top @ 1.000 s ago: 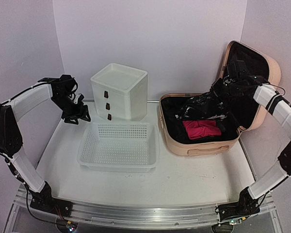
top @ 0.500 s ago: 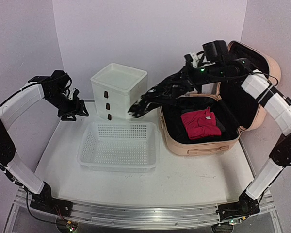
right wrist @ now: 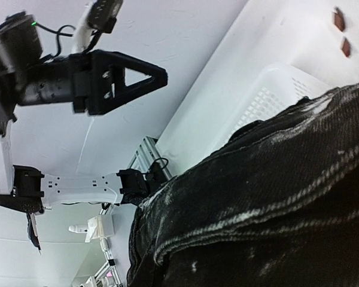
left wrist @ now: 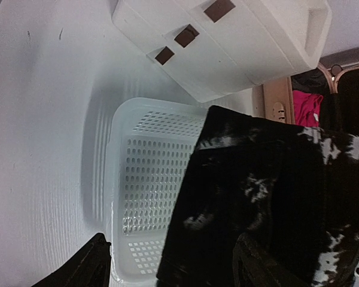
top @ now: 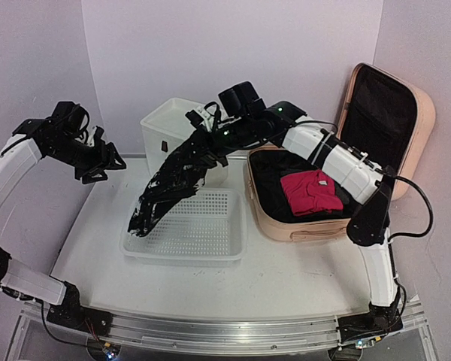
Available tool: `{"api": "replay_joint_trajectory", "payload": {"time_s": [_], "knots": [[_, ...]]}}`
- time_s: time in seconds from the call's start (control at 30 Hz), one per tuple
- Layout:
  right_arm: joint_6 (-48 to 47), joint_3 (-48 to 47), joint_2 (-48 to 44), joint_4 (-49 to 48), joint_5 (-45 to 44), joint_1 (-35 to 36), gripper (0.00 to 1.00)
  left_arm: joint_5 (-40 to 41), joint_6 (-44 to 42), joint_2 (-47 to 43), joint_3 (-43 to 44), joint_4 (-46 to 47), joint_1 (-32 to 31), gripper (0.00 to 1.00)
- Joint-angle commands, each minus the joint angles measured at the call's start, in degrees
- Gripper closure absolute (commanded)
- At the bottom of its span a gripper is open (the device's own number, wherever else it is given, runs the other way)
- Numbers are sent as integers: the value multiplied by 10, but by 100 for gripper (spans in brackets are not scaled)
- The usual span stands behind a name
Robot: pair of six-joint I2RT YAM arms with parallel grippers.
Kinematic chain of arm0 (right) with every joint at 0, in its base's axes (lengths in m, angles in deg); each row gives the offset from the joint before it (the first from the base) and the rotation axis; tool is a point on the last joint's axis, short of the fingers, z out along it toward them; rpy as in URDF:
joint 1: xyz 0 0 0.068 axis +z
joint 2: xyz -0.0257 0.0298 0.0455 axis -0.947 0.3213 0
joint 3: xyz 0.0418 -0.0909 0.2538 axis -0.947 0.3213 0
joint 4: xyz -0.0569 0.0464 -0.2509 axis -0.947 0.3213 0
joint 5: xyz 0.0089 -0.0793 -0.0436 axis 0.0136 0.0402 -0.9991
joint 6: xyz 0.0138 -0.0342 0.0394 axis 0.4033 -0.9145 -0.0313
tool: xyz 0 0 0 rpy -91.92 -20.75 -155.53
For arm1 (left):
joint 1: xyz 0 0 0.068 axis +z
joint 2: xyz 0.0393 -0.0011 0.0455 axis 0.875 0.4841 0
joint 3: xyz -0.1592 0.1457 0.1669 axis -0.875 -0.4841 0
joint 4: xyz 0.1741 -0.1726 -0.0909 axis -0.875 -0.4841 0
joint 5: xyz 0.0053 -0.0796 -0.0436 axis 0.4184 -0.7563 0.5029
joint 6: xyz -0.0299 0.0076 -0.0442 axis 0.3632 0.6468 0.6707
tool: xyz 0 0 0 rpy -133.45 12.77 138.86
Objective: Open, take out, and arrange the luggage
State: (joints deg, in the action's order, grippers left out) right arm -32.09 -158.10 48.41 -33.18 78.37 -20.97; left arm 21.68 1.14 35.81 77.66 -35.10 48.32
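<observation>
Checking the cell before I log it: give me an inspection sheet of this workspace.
Surface: white table, no spills seen.
Job's things: luggage open, lid upright; red garment inside; black garment hanging over mesh basket.
Clutter: drawer box behind the basket.
Grippers: right gripper shut on black garment; left gripper open, empty.
Cables: black cable loops beside right arm.
Surroundings: plain walls; metal rail along the front edge, white equipment beyond it.

1. The luggage (top: 307, 226) is a peach-pink hard-shell suitcase with rounded corners, lying open on the right side of the surface (top: 286, 278).
2. Its lid stands upright at the far right, black lining showing.
3. A red garment (top: 312, 192) lies in its base.
</observation>
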Motion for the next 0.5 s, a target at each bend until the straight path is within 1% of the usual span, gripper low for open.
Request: {"api": "replay_joint_trajectory", "payload": {"time_s": [0.0,0.2,0.27,0.33,0.47], "knots": [[-7,-108,30,-103,67,8,100,-2,3,-37,-6,8,3,29],[6,-111,47,-138,126,14,100,5,0,-35,-4,8,3,29],[17,-128,64,-143,147,15,100,4,-1,-31,-3,8,3,29],[13,-125,69,-146,162,17,100,3,-1,-28,-2,8,3,29],[-58,-10,51,-150,166,14,100,-1,-2,-26,-4,8,3,29]]}}
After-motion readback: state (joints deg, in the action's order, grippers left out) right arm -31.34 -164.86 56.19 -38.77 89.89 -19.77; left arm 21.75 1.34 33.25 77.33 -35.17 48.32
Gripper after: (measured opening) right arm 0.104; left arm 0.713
